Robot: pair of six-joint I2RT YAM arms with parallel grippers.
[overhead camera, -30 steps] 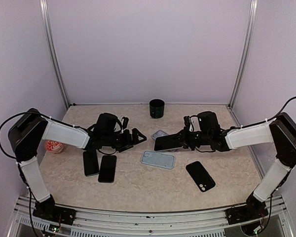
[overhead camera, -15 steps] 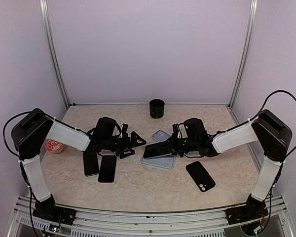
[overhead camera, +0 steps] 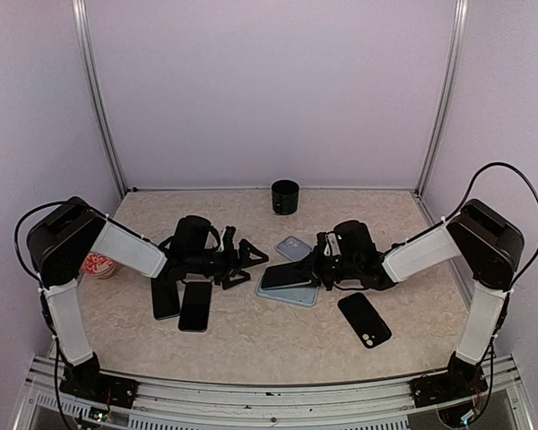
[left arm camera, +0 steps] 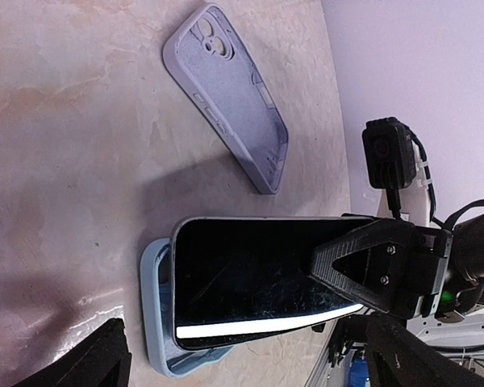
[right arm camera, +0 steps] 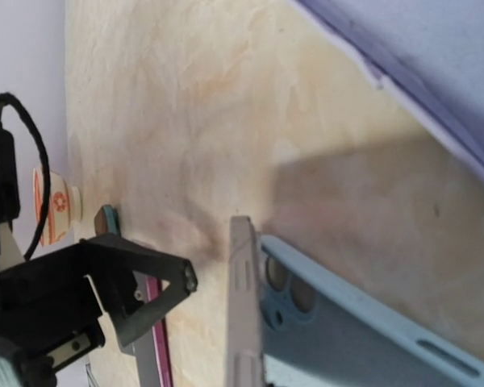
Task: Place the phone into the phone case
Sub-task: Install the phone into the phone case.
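Clamped on the phone (overhead camera: 282, 275), the right gripper (overhead camera: 316, 269) holds it angled over the blue case (overhead camera: 291, 295); pressing it flat seems next, the left gripper (overhead camera: 249, 266) gaping wide beside the case.

Both arms stretched low toward centre; left tool (overhead camera: 247, 266) spread wide, right tool (overhead camera: 318, 269) pinching phone (overhead camera: 282, 275).

We see the right gripper (overhead camera: 314, 270) has carried the phone (overhead camera: 285, 274) leftward and down onto the light blue phone case (overhead camera: 291, 297), where it seems to lie nearly flat. The left gripper (overhead camera: 242, 262) has dipped slightly.
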